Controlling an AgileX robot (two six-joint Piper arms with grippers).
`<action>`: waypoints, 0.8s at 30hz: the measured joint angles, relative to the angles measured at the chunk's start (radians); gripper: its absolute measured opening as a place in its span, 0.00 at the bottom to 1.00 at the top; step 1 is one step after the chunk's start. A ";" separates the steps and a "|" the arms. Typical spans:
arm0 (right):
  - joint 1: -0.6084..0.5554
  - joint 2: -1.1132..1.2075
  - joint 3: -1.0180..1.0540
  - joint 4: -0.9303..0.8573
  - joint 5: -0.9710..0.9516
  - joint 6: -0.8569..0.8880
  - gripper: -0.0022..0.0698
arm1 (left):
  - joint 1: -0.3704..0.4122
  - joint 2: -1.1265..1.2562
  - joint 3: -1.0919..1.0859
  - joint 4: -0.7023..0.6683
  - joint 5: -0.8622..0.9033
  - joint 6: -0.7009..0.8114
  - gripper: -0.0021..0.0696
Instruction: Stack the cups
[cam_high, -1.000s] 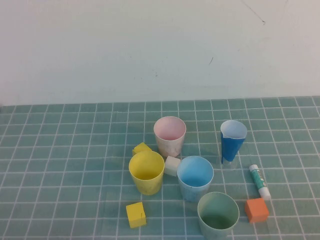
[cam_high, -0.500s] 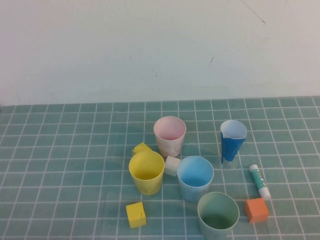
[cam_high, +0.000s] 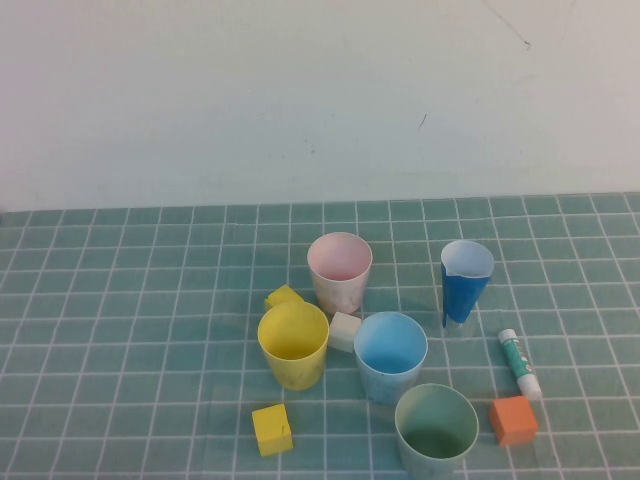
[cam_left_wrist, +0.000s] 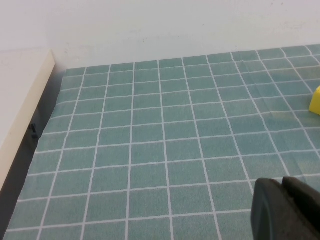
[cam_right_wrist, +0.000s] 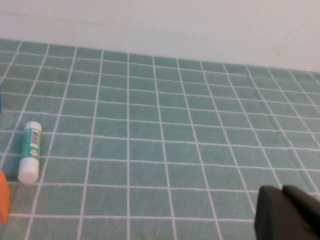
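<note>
No cups are stacked yet; yellow cup, pink cup, blue cup and green cup stand apart; left gripper and right gripper wait raised at the table's sides, jaws pressed together.

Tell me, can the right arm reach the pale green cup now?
Probably yes. The pale green cup stands upright and open on the near right; the orange block and the light blue cup sit beside it. The right tool and left tool are off at the sides.

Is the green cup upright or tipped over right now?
Upright: the green cup shows its open mouth facing up, empty. The left gripper and right gripper are off to the sides, away from it.
</note>
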 joint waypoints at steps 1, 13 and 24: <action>0.000 0.000 -0.001 0.017 0.000 0.000 0.03 | 0.000 0.000 0.000 0.000 0.000 0.000 0.03; 0.000 0.000 0.002 0.482 -0.015 0.247 0.03 | 0.000 0.000 -0.002 0.011 0.001 0.000 0.03; 0.000 0.000 0.002 0.564 -0.049 0.262 0.03 | 0.000 0.000 0.002 -0.694 -0.197 -0.229 0.03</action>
